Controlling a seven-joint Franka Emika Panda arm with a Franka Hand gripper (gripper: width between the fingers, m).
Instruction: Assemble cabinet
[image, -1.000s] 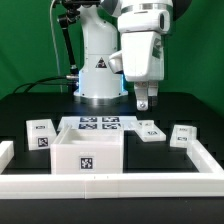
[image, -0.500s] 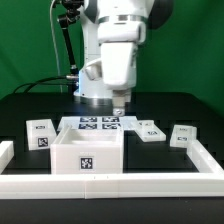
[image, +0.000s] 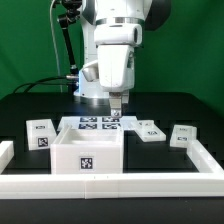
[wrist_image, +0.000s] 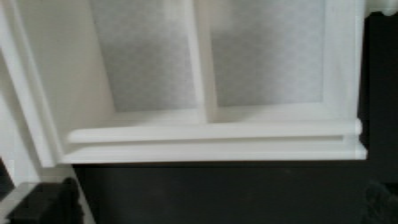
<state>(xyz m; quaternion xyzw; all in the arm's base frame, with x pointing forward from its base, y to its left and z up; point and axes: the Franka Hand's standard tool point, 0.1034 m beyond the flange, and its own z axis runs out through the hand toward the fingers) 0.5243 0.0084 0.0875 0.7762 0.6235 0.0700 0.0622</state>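
No readable writing shows, only black-and-white square tags. The cabinet (image: 88, 156), a smooth white plastic open-topped box, sits on the black tabletop (image: 30, 105) near the front rail (image: 110, 183), its tagged face toward the camera, long axis left to right. The claw (image: 116, 103) hangs above the cabinet's right end, fingers apart, holding nothing.

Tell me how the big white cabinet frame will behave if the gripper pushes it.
The cabinet frame looks rigid, hollow plastic, so probably light for its size. It sits low and broad on the black table, so it should slide rather than tip.
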